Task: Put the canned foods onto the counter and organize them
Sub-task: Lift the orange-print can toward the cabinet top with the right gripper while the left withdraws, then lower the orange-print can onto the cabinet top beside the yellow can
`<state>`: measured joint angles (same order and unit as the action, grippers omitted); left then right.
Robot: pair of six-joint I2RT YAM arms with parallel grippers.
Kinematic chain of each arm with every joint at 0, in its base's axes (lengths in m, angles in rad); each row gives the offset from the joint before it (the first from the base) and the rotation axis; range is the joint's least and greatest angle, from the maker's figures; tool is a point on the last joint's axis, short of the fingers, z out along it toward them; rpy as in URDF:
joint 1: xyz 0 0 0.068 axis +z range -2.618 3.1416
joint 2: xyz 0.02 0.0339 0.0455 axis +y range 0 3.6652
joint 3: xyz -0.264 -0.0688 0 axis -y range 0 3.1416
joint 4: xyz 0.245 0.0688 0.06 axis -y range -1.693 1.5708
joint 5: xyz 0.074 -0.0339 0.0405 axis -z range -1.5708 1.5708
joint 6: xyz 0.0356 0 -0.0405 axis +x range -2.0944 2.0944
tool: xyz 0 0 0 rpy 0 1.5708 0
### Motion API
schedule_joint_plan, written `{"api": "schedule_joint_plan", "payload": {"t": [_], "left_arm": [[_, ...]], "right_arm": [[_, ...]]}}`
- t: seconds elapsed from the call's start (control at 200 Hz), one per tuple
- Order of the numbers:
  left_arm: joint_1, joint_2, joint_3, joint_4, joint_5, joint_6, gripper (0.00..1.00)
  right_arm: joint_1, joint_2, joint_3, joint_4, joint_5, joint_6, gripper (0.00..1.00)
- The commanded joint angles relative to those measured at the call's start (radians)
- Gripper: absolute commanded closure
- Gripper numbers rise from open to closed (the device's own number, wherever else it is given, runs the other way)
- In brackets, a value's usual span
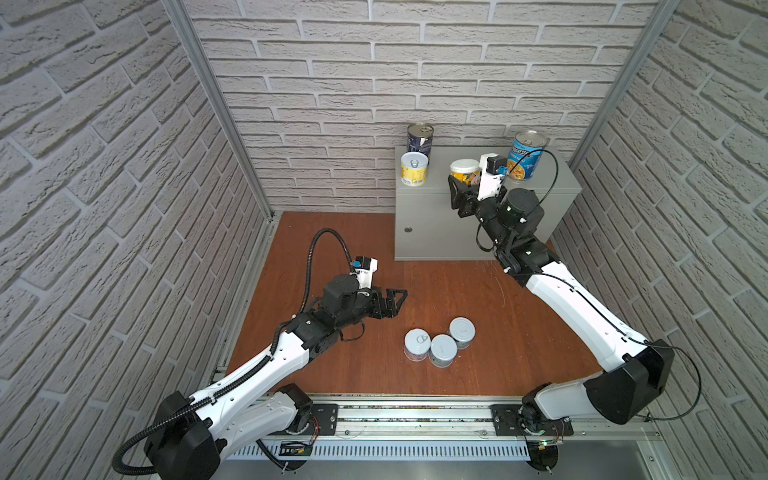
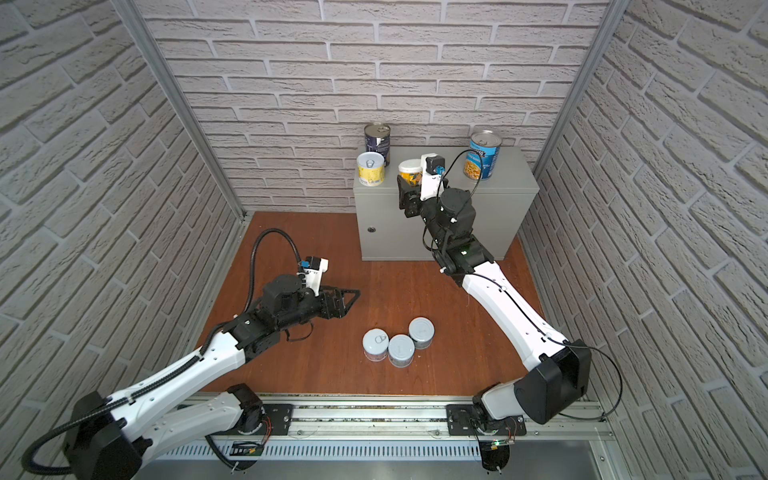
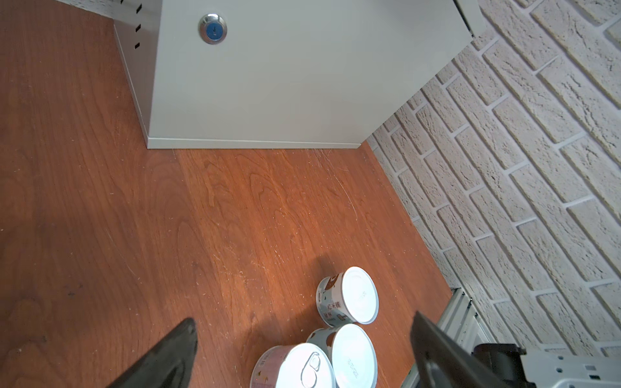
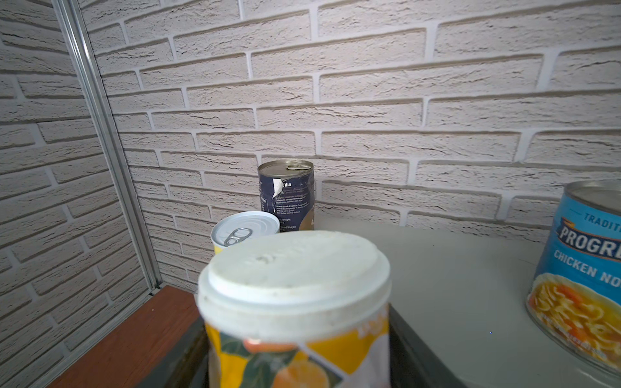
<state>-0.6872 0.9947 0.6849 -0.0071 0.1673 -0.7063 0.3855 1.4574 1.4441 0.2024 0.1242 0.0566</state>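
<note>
Three short cans (image 1: 443, 348) cluster on the wooden floor (image 1: 332, 249) near the left gripper (image 1: 394, 301), whose jaws are wide apart. The right gripper (image 1: 459, 189) is clamped on the orange-labelled can (image 1: 464, 168) at the front edge of the counter (image 1: 557, 187). The can looks rigid, smooth and likely weighty, best squeezed mid-wall. The flat top leaves room between the yellow can (image 1: 414, 168) and the Progresso can (image 1: 525, 160).

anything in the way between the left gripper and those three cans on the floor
Nothing visible does. Only bare wooden floor lies between the open left gripper and the three short cans, which stand clustered together.
</note>
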Motion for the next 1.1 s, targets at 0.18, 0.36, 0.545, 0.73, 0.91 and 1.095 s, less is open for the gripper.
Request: {"api": "schedule_joint_plan", "payload": {"t": [0.18, 0.36, 0.545, 0.73, 0.91, 1.095], "left_arm": [[0.002, -0.034, 0.031, -0.073, -0.028, 0.052, 0.02], [0.003, -0.075, 0.04, -0.147, -0.067, 0.077, 0.02], [0.005, -0.082, 0.056, -0.169, -0.084, 0.087, 0.02], [0.003, -0.059, 0.083, -0.19, -0.084, 0.092, 0.02], [0.005, -0.05, 0.1, -0.193, -0.084, 0.092, 0.02], [0.004, -0.05, 0.11, -0.217, -0.089, 0.096, 0.02]], "right_arm": [[-0.027, 0.135, 0.101, 0.199, 0.018, -0.004, 0.32], [-0.028, 0.214, 0.146, 0.228, 0.05, -0.018, 0.32], [-0.033, 0.283, 0.2, 0.236, 0.088, -0.044, 0.31], [-0.05, 0.358, 0.278, 0.206, 0.123, -0.032, 0.31], [-0.077, 0.417, 0.338, 0.175, 0.151, -0.011, 0.3], [-0.103, 0.472, 0.407, 0.138, 0.159, 0.009, 0.28]]}}
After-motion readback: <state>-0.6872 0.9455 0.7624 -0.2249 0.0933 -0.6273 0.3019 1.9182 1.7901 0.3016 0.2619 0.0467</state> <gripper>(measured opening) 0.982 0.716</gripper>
